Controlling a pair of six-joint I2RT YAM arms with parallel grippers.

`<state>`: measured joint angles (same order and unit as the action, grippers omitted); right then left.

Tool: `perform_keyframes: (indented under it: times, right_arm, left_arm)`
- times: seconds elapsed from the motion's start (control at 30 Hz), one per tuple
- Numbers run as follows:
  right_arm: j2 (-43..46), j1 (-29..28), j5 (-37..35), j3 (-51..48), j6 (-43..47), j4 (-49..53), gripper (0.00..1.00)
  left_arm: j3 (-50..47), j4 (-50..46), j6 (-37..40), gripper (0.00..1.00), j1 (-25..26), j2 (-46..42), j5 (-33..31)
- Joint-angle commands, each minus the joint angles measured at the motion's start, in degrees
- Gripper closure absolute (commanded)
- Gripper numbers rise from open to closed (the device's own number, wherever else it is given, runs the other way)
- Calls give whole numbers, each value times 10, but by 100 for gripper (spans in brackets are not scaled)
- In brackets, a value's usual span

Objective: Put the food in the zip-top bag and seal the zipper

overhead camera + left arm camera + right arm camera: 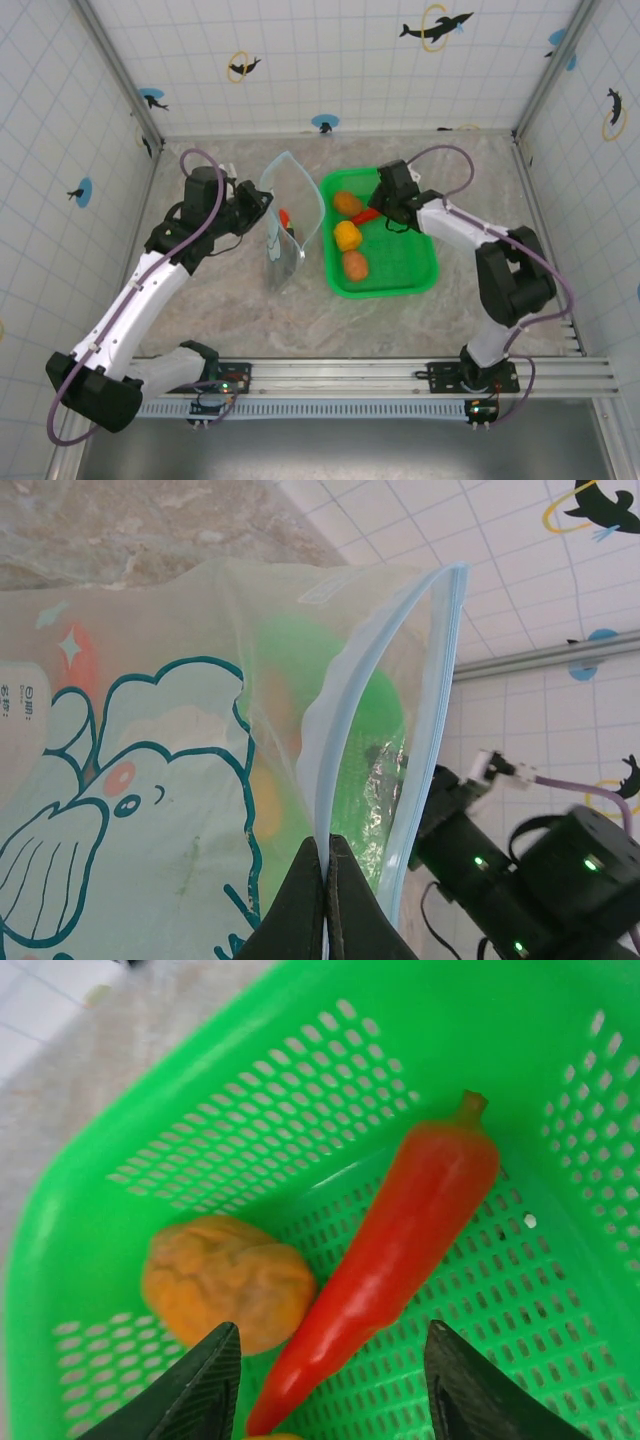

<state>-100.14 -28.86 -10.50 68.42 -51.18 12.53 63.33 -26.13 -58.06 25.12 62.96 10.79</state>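
The clear zip-top bag with its elephant print stands upright left of the green basket. My left gripper is shut on the bag's light blue zipper, holding the mouth open. A small red piece shows inside the bag. My right gripper hangs open over the basket's far end, its fingers either side of a red chili pepper, not touching it. An orange wrinkled piece lies beside the pepper. In the top view, a yellow piece and another orange piece lie further along the basket.
The green plastic basket sits at the table's centre-right, its perforated walls close around my right gripper. Tiled enclosure walls ring the marbled table. A metal rail runs along the near edge.
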Motion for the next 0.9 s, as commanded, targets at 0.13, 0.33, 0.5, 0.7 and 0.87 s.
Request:
perform_keyframes:
  times: [0.13,0.33,0.5,0.7,0.87]
  right_arm:
    - [-103,9,-11,116,-46,75,41]
    - [-166,16,-14,157,-64,93,39]
    - [-195,14,-24,162,-86,100,40]
    - [-208,12,-41,154,-95,102,46]
    - [-188,12,-37,125,-92,74,61]
  left_arm:
    - [9,-5,22,100,2,-13,-23]
    - [3,-5,23,100,2,-16,-28]
    - [-2,-3,20,100,2,-17,-26]
    - [-3,-4,19,100,2,-19,-28]
    - [-2,-8,17,100,2,-20,-33]
